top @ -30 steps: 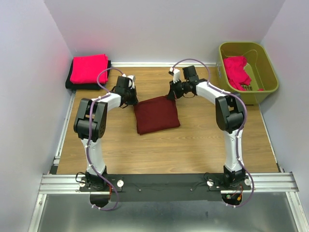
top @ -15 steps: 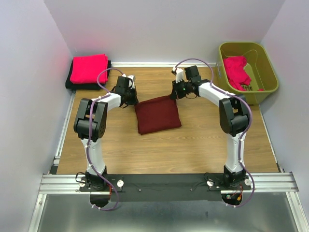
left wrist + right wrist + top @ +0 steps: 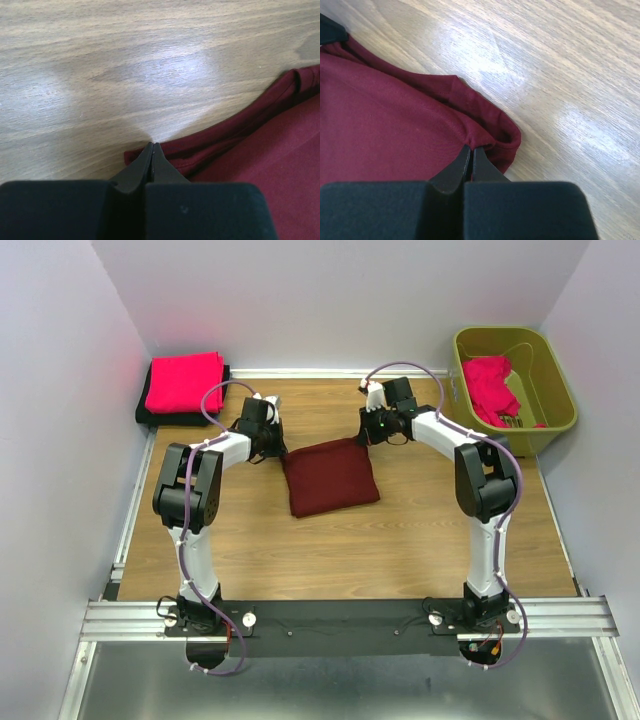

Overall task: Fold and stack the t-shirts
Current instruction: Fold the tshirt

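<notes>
A: Two claws, both squeezed fully closed. The maroon t-shirt (image 3: 330, 477) lies mid-table (image 3: 420, 540), folded into a rough square.
B: Are they holding it?
A: The right gripper (image 3: 471, 149) is pinched tight on a bunched bit at the shirt's 1 o'clock corner. The left gripper (image 3: 152, 146) tips meet right on the hem at the 11 o'clock corner. Looks nipped, thin bite.
B: Progress?
A: I'd guess past halfway. The maroon one looks folded but isn't stacked yet. The stack is well apart at 10 o'clock: a folded pinkish-red t-shirt (image 3: 185, 380) on top of a black t-shirt (image 3: 148, 416).
B: What's left?
A: Probably get the maroon one onto that stack, then deal with whatever's in the bin.
B: Bin contents?
A: Olive-green bin (image 3: 552, 390) at 2 o'clock, past the table's far right corner. One crumpled pinkish-red t-shirt (image 3: 490, 388) sits inside, unfolded, toward the left wall. Can't tell if anything lies under it. There's something thin on the bin floor, too small to call.
</notes>
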Action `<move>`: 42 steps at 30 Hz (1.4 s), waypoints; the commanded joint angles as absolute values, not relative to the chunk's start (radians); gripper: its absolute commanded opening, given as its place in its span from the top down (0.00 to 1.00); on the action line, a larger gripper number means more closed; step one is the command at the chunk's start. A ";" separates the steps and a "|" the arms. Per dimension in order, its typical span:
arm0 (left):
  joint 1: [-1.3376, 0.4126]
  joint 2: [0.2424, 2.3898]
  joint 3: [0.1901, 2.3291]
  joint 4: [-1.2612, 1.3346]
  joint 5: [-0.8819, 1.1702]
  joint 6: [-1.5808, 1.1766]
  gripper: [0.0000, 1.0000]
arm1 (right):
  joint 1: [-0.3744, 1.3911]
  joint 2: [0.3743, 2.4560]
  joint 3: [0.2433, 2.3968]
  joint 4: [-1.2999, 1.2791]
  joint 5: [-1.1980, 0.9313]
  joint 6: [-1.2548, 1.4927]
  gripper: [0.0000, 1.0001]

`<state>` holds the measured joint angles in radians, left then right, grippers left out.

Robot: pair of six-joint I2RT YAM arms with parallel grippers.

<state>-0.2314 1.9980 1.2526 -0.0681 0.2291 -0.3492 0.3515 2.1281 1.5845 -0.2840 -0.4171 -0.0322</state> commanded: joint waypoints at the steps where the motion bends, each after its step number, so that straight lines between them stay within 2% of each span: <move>1: -0.241 2.036 1.232 -0.117 0.235 -0.350 1.00 | 0.336 2.109 1.586 -0.273 -0.367 -0.022 0.99; 7: -0.241 1.993 1.233 -0.115 0.187 -0.360 0.97 | 0.336 2.151 1.585 -0.270 -0.321 -0.005 0.97; 9: -0.239 1.957 1.238 -0.118 0.160 -0.367 0.95 | 0.336 2.148 1.592 -0.270 -0.310 0.024 0.90; 11: -0.238 1.924 1.255 -0.126 0.138 -0.370 0.80 | 0.336 2.141 1.600 -0.271 -0.293 0.034 0.81; 12: -0.239 1.911 1.268 -0.138 0.115 -0.373 0.73 | 0.336 2.126 1.608 -0.272 -0.288 0.043 0.71; 13: -0.239 1.887 1.276 -0.143 0.103 -0.373 0.67 | 0.337 2.119 1.611 -0.272 -0.287 0.048 0.67; 14: -0.239 1.873 1.284 -0.156 0.092 -0.373 0.66 | 0.336 2.108 1.614 -0.272 -0.279 0.064 0.59; 16: -0.238 1.844 1.302 -0.169 0.062 -0.383 0.62 | 0.336 2.074 1.618 -0.271 -0.265 0.080 0.55; 20: -0.238 1.740 1.302 -0.228 -0.004 -0.452 0.63 | 0.337 2.010 1.603 -0.272 -0.267 0.150 0.45; 22: -0.238 1.698 1.273 -0.236 -0.038 -0.477 0.64 | 0.336 1.988 1.592 -0.268 -0.328 0.161 0.44; 24: -0.241 1.640 1.241 -0.201 -0.005 -0.485 0.64 | 0.336 1.973 1.582 -0.262 -0.391 0.192 0.44; 26: -0.255 1.605 1.168 -0.139 0.154 -0.492 0.66 | 0.336 1.973 1.569 -0.217 -0.554 0.240 0.44; 28: -0.278 1.598 1.140 -0.101 0.208 -0.495 0.67 | 0.336 1.979 1.556 -0.172 -0.634 0.277 0.44; 30: -0.308 1.624 1.117 -0.042 0.308 -0.497 0.73 | 0.336 1.999 1.537 -0.124 -0.698 0.328 0.44; 31: -0.313 1.641 1.103 -0.026 0.340 -0.515 0.80 | 0.337 2.008 1.534 -0.089 -0.745 0.339 0.44; 33: -0.322 1.684 1.094 0.032 0.386 -0.523 0.81 | 0.336 2.035 1.539 -0.069 -0.770 0.351 0.44; 37: -0.321 1.762 1.094 0.078 0.348 -0.526 0.82 | 0.336 2.127 1.562 -0.041 -0.805 0.350 0.44; 42: -0.255 1.911 1.112 0.116 0.365 -0.571 0.83 | 0.305 2.273 1.581 0.018 -0.793 0.382 0.44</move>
<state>-0.2996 1.8465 1.0992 0.0452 0.3305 -0.5308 0.3332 2.1818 1.5593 -0.0456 -0.7536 0.3408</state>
